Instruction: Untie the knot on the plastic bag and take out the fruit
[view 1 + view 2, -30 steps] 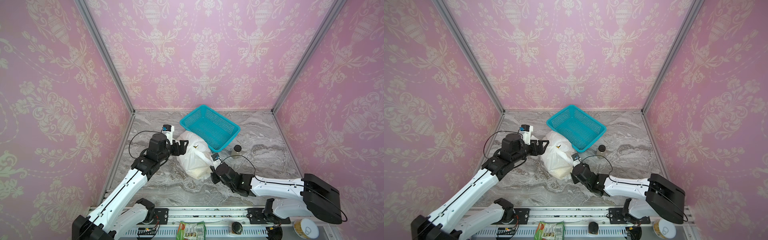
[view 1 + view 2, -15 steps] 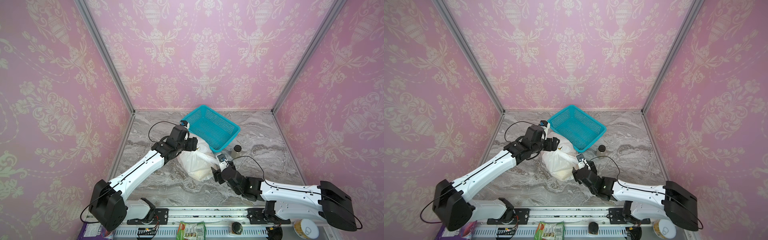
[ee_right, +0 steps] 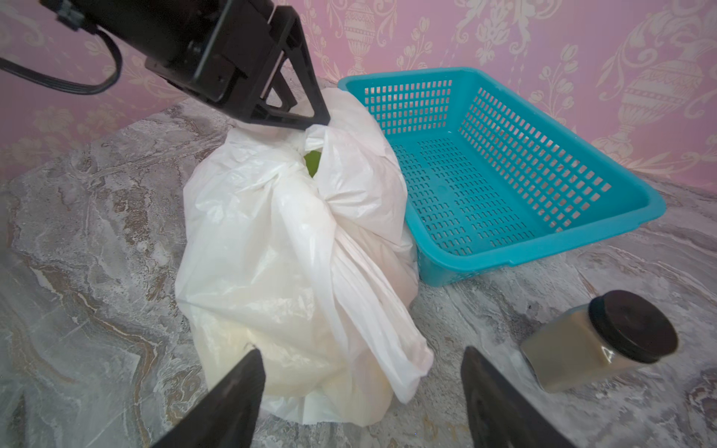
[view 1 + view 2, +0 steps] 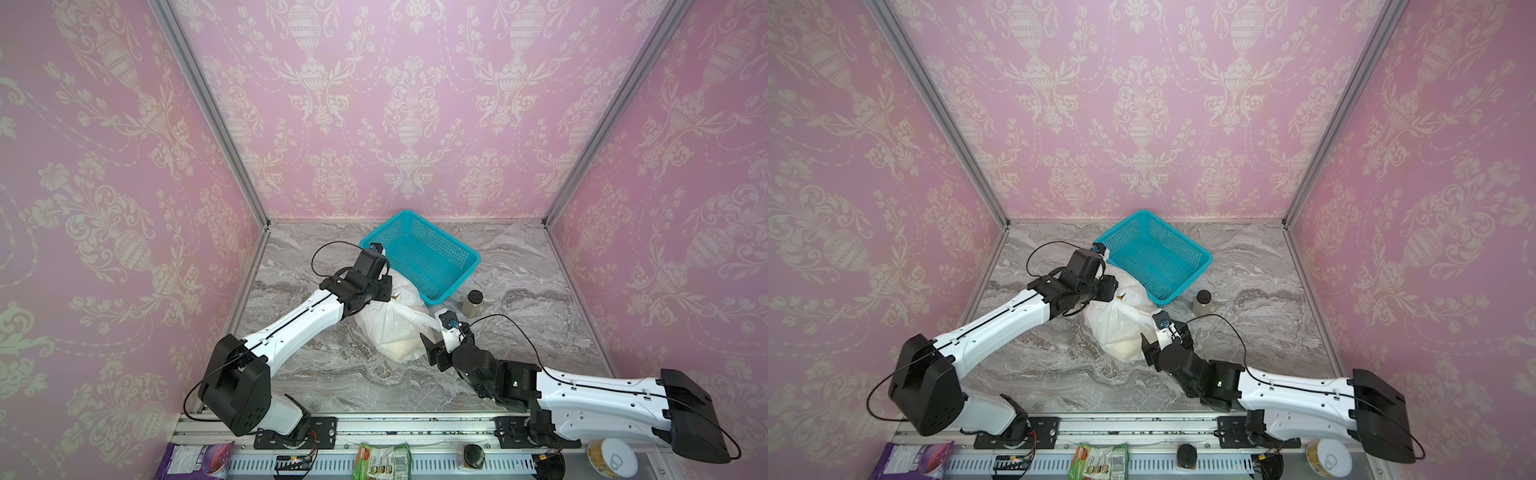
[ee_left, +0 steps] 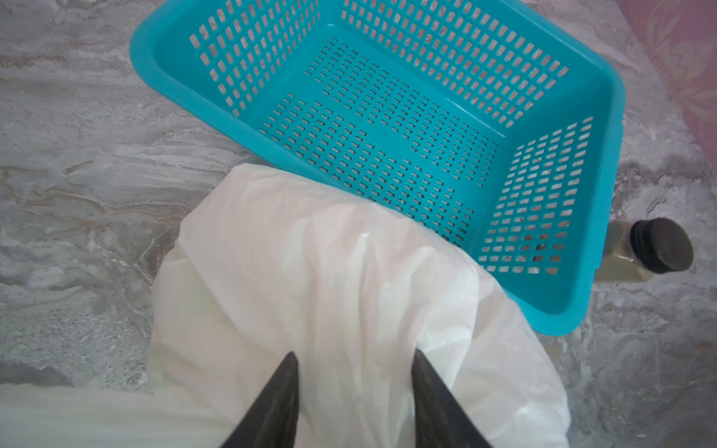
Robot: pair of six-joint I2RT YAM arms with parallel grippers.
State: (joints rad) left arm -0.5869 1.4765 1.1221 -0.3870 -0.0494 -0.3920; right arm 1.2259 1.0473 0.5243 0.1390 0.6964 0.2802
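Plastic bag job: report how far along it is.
Nothing finished: the knot is tied and the teal basket holds nothing. In hand: the left gripper is closing on the plastic bag near the knot; the right gripper is open by a loose strap. Left: untying, then lifting out the fruit, one green piece showing.

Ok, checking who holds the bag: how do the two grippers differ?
The left gripper has jaws closing on a fold atop the plastic bag; the right gripper has jaws wide, holding nothing. The left sits beside the basket, the right nearer the jar. Both face the bag.
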